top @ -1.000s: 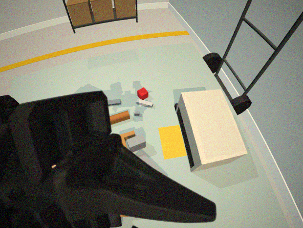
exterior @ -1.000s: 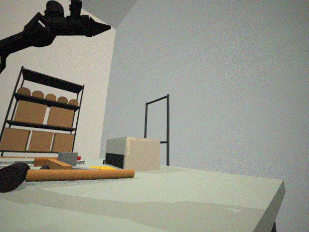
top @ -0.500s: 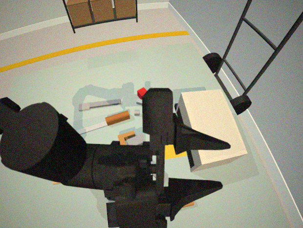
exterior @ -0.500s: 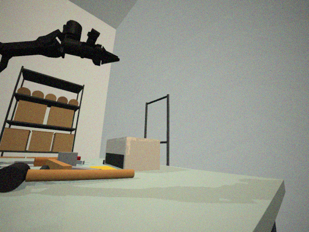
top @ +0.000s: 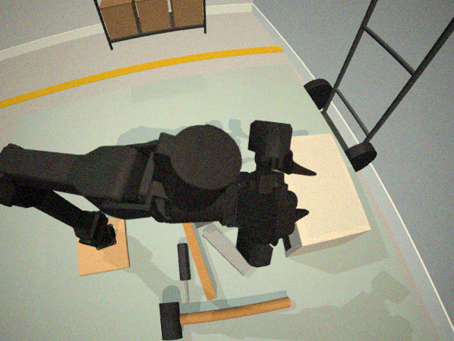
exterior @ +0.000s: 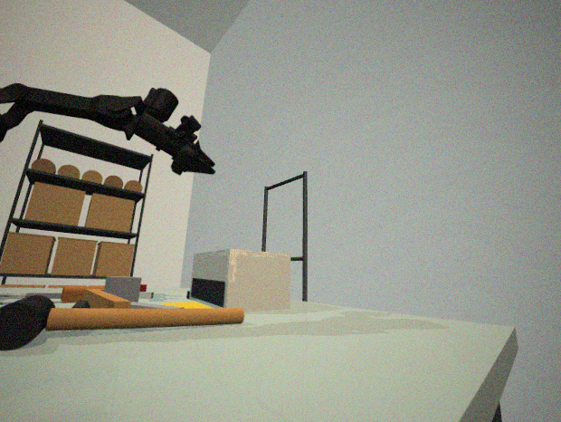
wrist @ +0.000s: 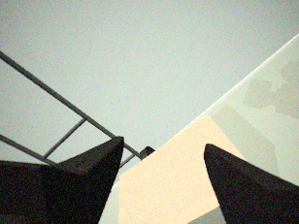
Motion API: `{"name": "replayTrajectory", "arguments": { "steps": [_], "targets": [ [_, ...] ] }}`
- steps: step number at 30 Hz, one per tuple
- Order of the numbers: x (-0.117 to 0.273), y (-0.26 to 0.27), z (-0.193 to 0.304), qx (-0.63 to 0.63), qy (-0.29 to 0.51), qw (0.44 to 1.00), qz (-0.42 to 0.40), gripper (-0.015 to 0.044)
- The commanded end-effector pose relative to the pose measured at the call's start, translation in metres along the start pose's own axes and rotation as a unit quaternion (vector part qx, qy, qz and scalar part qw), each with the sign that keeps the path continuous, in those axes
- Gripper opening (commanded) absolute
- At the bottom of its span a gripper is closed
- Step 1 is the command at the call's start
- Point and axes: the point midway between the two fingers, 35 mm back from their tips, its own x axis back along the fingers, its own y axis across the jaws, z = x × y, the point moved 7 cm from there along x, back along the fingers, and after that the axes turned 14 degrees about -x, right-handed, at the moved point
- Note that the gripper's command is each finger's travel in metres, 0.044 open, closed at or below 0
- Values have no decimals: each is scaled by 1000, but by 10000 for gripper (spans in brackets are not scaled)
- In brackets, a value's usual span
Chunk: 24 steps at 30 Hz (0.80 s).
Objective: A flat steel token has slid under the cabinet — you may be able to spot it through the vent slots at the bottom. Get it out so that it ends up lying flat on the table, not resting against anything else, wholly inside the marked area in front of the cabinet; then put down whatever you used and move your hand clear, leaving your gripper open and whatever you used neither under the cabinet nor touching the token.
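The pale cabinet [top: 334,197] [exterior: 258,281] [wrist: 170,185] stands on the table, with a dark opening [exterior: 207,292] low in its front. My gripper [top: 312,192] [exterior: 213,167] [wrist: 163,145] is open and empty, high above the table and angled down toward the cabinet. The yellow marked area [exterior: 186,305] lies in front of the cabinet; the arm hides it in the top view. I cannot see the steel token in any view. An orange bar [top: 200,260] [exterior: 109,298] and a flat grey bar [top: 227,251] lie in front of the cabinet.
A mallet with an orange handle [top: 238,310] [exterior: 145,318] and a black-handled screwdriver [top: 184,262] lie nearer the exterior camera. A grey block [exterior: 122,288] and a red cube [exterior: 143,287] show behind them. A wooden board [top: 104,262] lies at the arm's base. The arm hides the middle of the table.
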Motion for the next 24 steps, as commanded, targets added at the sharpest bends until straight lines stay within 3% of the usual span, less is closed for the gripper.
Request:
{"name": "replayTrajectory", "arguments": {
  "steps": [1,24],
  "targets": [
    [-13,-3,28,11,46,998,28,270],
    [-27,-17,198,129,304,927,175,270]
  ]
}}
